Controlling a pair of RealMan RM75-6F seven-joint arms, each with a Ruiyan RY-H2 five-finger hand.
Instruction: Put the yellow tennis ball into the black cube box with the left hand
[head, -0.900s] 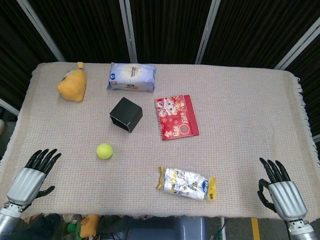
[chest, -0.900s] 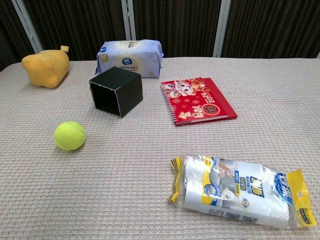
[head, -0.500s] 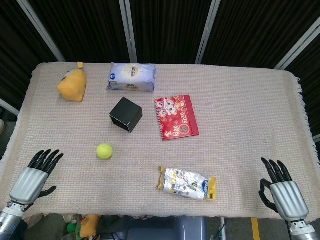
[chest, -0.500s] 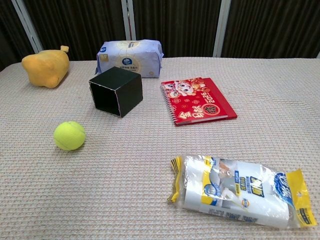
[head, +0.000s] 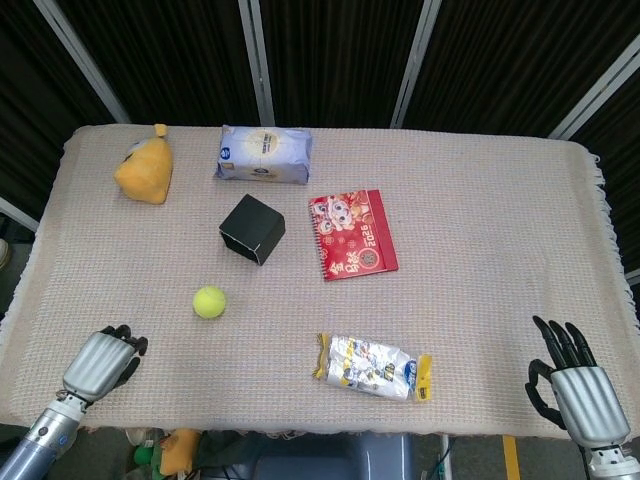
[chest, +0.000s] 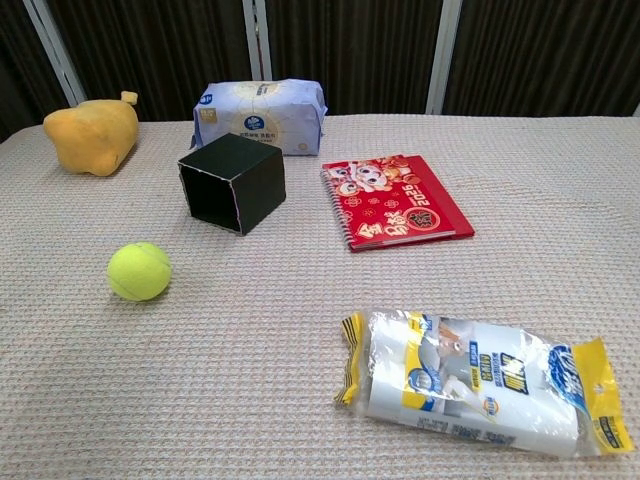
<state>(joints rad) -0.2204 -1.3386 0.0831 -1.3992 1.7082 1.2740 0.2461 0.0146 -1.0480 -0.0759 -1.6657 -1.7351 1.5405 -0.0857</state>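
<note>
Overhead, head view. Left hand (head: 100, 362): at 7 o'clock near the counter (head: 480, 230) edge, fingers now curled under and holding nothing, where half a second back they were spread flat; also shifted slightly inward toward the ball. Right hand (head: 575, 385): at 5 o'clock, fingers apart, empty, barely moved from before. Yellow tennis ball (head: 209, 301): unmoved, resting on the cloth at about 2 o'clock from the left hand, well apart from it. Black cube box (head: 252, 229): unmoved, at 1 o'clock from the ball, near but not touching. Surrounding stock unchanged: yellow plush toy (head: 144, 168), wipes pack (head: 264, 155), red notebook (head: 352, 234), packaged roll (head: 374, 366).

Next, chest view. Neither hand visible. Yellow tennis ball (chest: 139, 271) at 8 o'clock of the black cube box (chest: 233, 182), clear gap between; box opening discernible from this angle. Nothing displaced.

Assessment: reach just beginning, ball not yet contacted. Curled fingers likely to need reopening before any grasp; whole pick and placement outstanding.
</note>
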